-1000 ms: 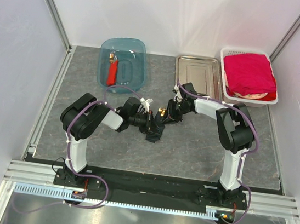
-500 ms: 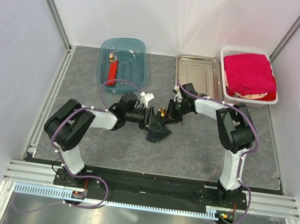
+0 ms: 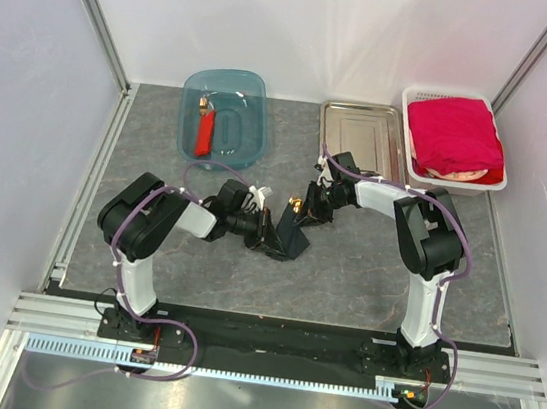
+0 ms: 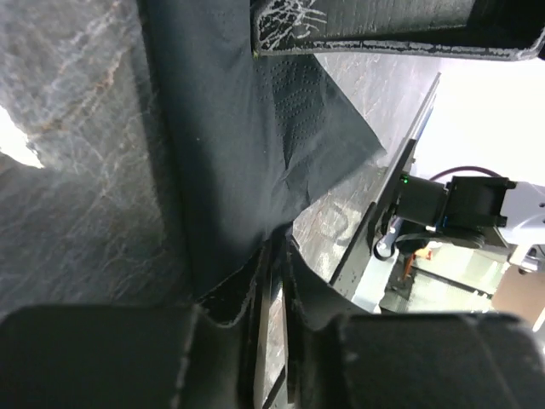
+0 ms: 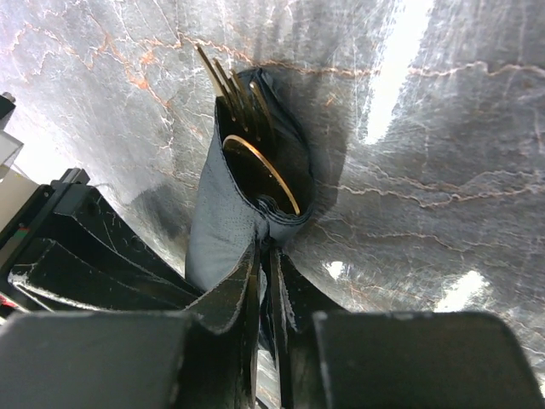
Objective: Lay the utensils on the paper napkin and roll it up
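Observation:
The black paper napkin (image 3: pixel 292 239) lies mid-table, wrapped into a loose tube around the gold utensils (image 3: pixel 295 205). In the right wrist view a fork (image 5: pixel 228 85) and a spoon rim (image 5: pixel 262 175) stick out of the napkin tube (image 5: pixel 223 217). My right gripper (image 5: pixel 266 249) is shut on the tube's seam; it shows in the top view (image 3: pixel 307 209) at the tube's far end. My left gripper (image 4: pixel 274 260) is shut on a napkin edge, with the napkin sheet (image 4: pixel 230 145) spread ahead of it. In the top view my left gripper (image 3: pixel 268 234) is at the napkin's left side.
A blue tub (image 3: pixel 254 86) at the back left holds a red-bodied tool (image 3: pixel 203 133). A steel tray (image 3: pixel 363 136) sits at the back middle. A white basket (image 3: pixel 408 152) with a red cloth (image 3: pixel 456 136) is at the back right.
My left arm's elbow swung left and back while its gripper kept hold of the napkin and shifted slightly nearer. The napkin's loose corner moved a little right. My right arm stayed put.

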You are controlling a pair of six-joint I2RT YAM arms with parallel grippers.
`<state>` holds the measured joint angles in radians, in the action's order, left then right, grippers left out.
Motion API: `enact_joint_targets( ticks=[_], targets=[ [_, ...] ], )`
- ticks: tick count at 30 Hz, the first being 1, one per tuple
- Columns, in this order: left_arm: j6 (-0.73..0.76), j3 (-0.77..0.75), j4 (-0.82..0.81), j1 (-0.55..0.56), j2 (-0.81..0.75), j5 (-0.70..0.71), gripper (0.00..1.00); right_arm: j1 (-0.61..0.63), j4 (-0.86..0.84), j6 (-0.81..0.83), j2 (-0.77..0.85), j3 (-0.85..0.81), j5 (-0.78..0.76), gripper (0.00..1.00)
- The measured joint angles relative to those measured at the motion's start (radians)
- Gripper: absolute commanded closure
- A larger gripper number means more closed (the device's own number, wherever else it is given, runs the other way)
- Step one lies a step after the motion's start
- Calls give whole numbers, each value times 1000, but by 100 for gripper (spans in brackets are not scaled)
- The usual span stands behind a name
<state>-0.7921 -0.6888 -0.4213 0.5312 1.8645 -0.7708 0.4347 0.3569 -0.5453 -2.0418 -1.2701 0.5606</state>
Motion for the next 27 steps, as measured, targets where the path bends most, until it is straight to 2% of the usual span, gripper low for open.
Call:
enact_joint_targets(
  ticks=[3, 7, 9, 14, 18, 22, 27],
  targets=[
    [0, -2, -3, -5, 9, -5, 90, 0, 0, 5, 0, -2, 3, 77],
    [0, -2, -3, -6, 16, -3, 92, -11, 21, 27, 2, -23, 6, 55],
    [0, -5, -3, -8, 20, -7, 93, -26, 35, 48, 7, -43, -9, 53],
    [-2, -15, -5, -9, 32, -21, 95, -63, 68, 94, 67, -74, -15, 56],
    [-6, -24, -15, -10, 46, -33, 97, -64, 26, 84, 165, -55, 40, 59],
    [-13, -30, -29, -10, 57, -41, 97, -36, -87, 35, 229, 33, 105, 65],
    [-26, -30, -41, -10, 59, -38, 97, 17, -201, -37, 183, 200, 156, 69]
  ],
)
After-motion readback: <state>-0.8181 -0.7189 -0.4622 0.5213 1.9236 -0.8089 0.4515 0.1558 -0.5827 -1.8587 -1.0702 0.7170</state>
